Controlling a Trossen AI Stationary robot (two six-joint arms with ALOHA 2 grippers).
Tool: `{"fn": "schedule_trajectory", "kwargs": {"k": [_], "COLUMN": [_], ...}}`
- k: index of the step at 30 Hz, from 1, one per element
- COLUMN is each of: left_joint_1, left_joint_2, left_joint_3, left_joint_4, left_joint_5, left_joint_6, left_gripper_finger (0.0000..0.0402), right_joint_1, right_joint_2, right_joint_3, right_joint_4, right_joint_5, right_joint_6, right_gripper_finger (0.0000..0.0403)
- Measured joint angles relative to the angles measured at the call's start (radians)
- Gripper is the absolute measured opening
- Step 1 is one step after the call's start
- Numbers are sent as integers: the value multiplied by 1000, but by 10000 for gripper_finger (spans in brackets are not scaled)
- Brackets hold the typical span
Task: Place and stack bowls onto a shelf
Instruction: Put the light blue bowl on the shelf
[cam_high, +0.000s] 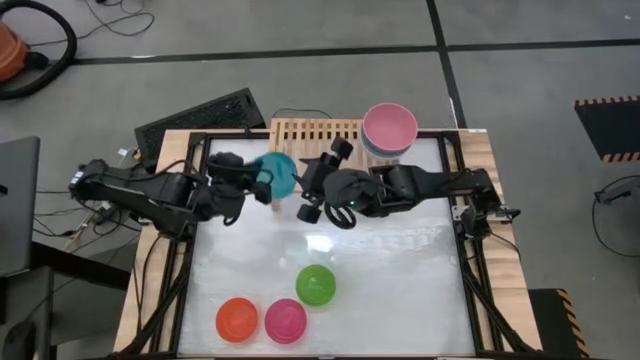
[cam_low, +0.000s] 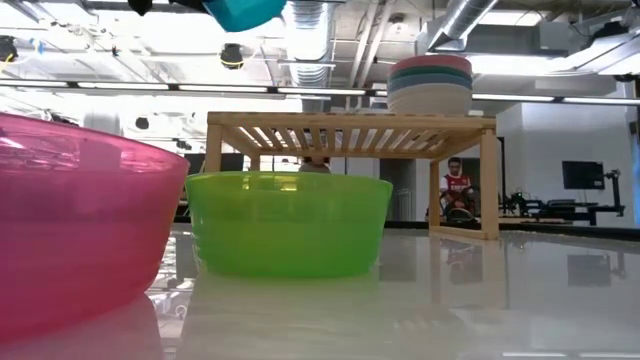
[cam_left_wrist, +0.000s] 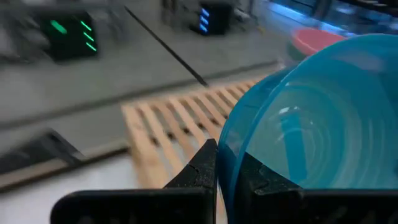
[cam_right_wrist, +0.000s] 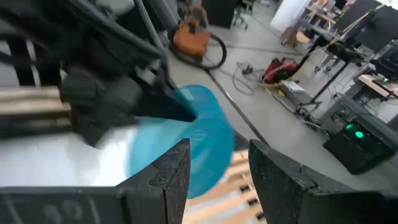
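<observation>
Four large bowls already sit nested in a stack on the right end of the shelf, pink on top. The left gripper is pinched shut on the rim of the cyan bowl, carrying it tilted in the air just near of the shelf's left half. In the left wrist view its fingers clamp the bowl wall from both sides, with the slats beyond. The right gripper hangs right beside the bowl with its jaws standing apart and nothing between them; its wrist view shows the cyan bowl just ahead of its fingers.

Three small bowls wait at the near side of the table: green, orange and magenta.

The step in hand looks like handing the cyan bowl over to the right gripper. To do it well, the left arm should hold the bowl's free side within reach of the right jaws, and keep its grip until they have closed on it. A rim grip lets a tilted bowl swing, so a slow move helps. The right arm is close and should move in to take the bowl's free side.
</observation>
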Motion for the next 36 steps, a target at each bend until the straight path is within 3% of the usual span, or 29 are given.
{"fn": "schedule_trajectory", "kwargs": {"k": [4,11,17,28,36], "left_joint_1": [30,41,42,43,43], "left_joint_2": [0,4,6,6,11], "left_joint_3": [1,0,0,-1,-2], "left_joint_4": [49,201,265,498,508], "left_joint_5": [-85,-78,-86,27,48], "left_joint_6": [143,489,650,1136,1278], "left_gripper_finger": [0,0,0,0,0], "right_joint_1": [-11,-64,-78,-104,-105], "right_joint_2": [-2,30,39,35,37], "right_joint_3": [1,0,1,2,3], "right_joint_4": [56,67,60,-40,-142], "right_joint_5": [-1,-6,-9,-97,-49], "right_joint_6": [0,1,38,64,83], "right_gripper_finger": [187,187,187,187,187]}}
